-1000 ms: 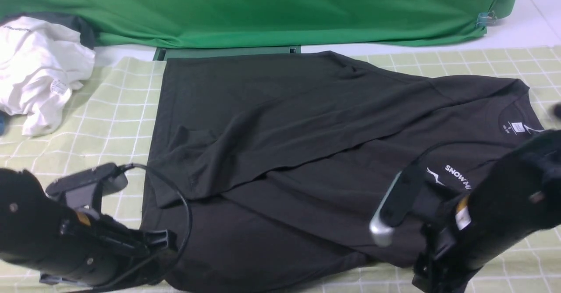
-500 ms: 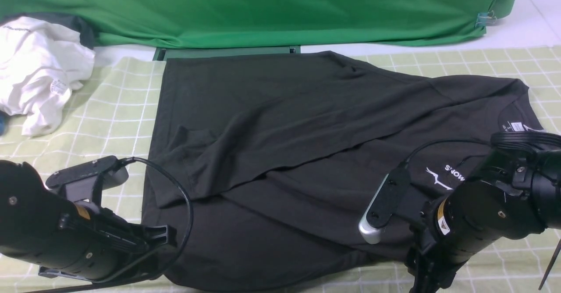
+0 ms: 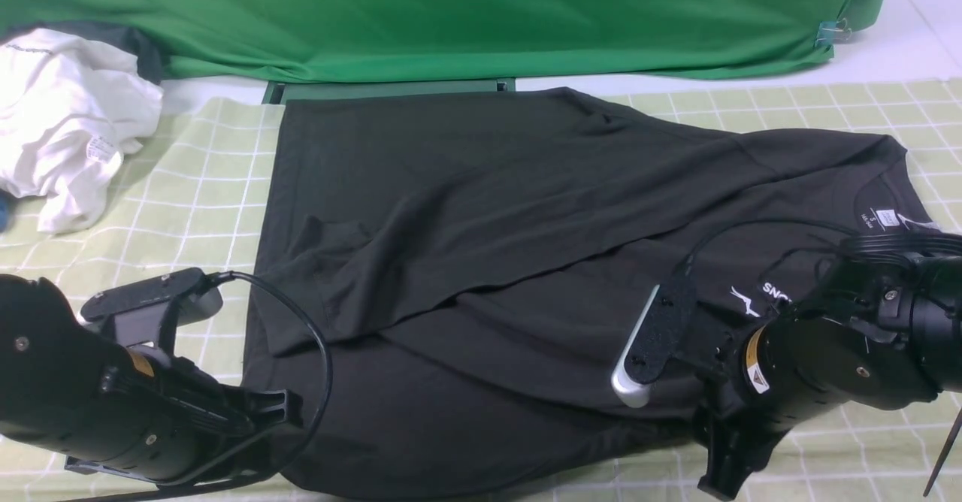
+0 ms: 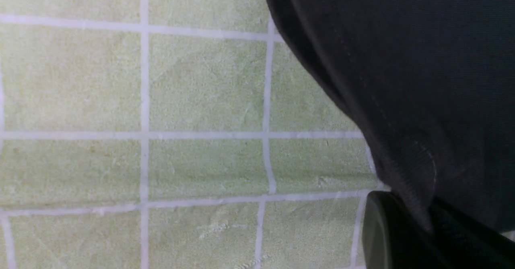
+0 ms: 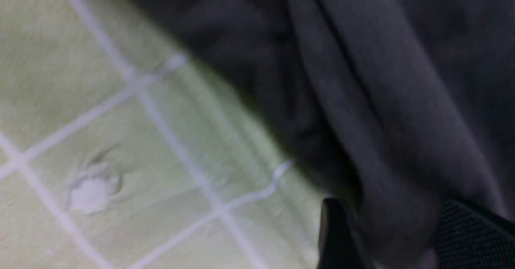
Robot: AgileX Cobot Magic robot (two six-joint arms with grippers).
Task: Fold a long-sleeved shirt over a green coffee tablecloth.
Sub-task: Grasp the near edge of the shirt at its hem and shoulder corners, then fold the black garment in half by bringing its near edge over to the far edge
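Left gripper (image 4: pixel 414 228) pinched nearly closed on the shirt's (image 3: pixel 481 382) near edge
Right gripper (image 5: pixel 394 236) parted around a bunched fold of shirt, firm grip or not cannot tell; left arm (image 3: pixel 150 404) reaches in low from the left, right arm (image 3: pixel 842 359) slants in from the right; dark shirt spread across the gridded cloth (image 3: pixel 203 164), one sleeve laid over its body

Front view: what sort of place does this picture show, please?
Probably a robot workstation for practising cloth folding: two robot arms reach over a dark shirt, a checked tablecloth lies beneath, and a green fabric hangs behind.
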